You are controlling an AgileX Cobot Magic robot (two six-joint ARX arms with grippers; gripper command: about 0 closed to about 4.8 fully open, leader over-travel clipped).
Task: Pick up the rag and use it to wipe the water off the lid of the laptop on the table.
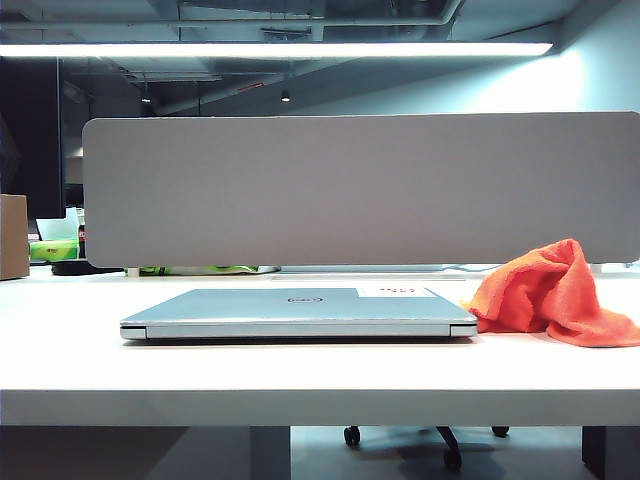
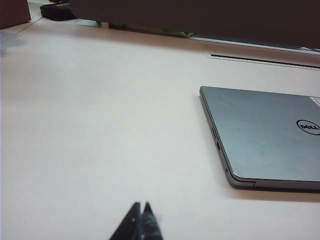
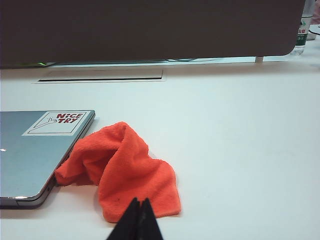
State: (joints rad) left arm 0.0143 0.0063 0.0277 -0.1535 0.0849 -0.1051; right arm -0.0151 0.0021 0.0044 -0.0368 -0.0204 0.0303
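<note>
The silver-grey laptop lies closed on the white table, its lid showing a dark oval logo and a white-and-red sticker. I cannot make out any water on the lid. The orange-red rag lies crumpled on the table against the laptop's right side, also seen in the right wrist view. My right gripper is shut and empty, its tips just short of the rag's near edge. My left gripper is shut and empty over bare table, left of the laptop. Neither gripper shows in the exterior view.
A grey divider panel stands along the table's back. A cable slot is cut into the tabletop behind the laptop. A brown box and green items sit at the far left, a bottle at the far right.
</note>
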